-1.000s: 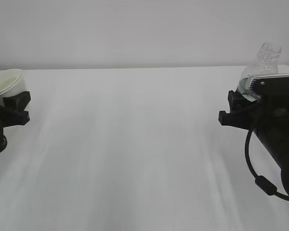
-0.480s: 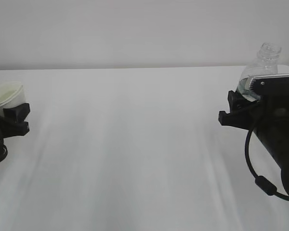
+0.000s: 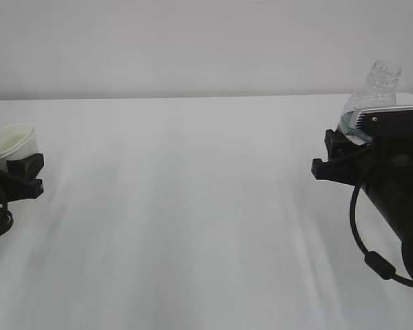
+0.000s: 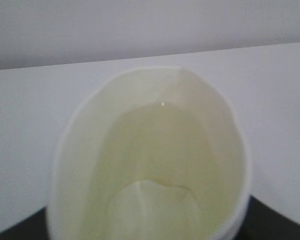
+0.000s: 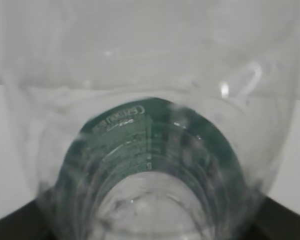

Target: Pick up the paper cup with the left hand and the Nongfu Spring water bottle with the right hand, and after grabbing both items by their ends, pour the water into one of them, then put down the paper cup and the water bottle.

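Here my left black pincer [image 3: 20, 175] grips the white paper cup [image 3: 10, 143]; my right black pincer [image 3: 341, 158] grips the clear ribbed green-labelled plastic bottle [image 3: 375, 93], far right.

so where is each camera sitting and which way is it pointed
Exterior: raised above the table's front edge, facing the back wall; left hand with cup at far left, right hand with bottle at right.
Left wrist: on the left arm, looking down into the cup; only dark hand corners show at the bottom.
Right wrist: on the right arm, pressed close to the bottle; dark corners again.
Shared: exterior and left wrist both show the cup; exterior and right wrist the bottle.
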